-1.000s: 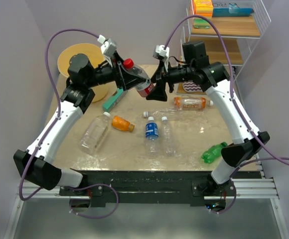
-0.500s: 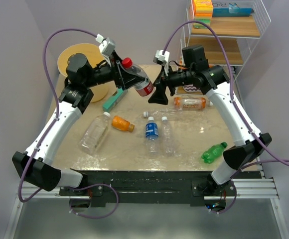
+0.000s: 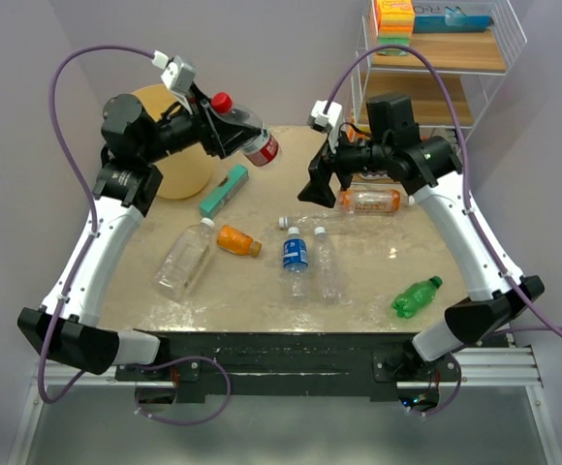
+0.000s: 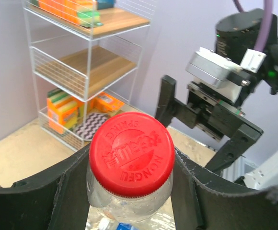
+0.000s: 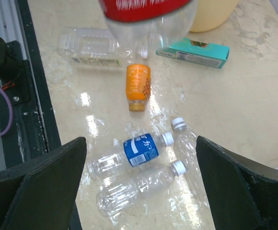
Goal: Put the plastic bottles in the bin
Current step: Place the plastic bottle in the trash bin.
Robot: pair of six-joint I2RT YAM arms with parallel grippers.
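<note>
On the desk (image 3: 397,254), a green bottle (image 3: 416,295) lies near right. In the middle a blue-labelled bottle (image 3: 295,254) lies beside a clear white-capped bottle (image 3: 327,266), with a big clear bottle (image 3: 184,258) and a small orange bottle (image 3: 238,240) to the left. Farther right, the right end effector (image 3: 322,184) hangs spread wide, empty. Far left, the left end effector (image 3: 225,131) clamps a red-capped, red-labelled clear bottle (image 3: 247,138) in the air, tilted, just right of the yellow-tan bin (image 3: 184,174).
</note>
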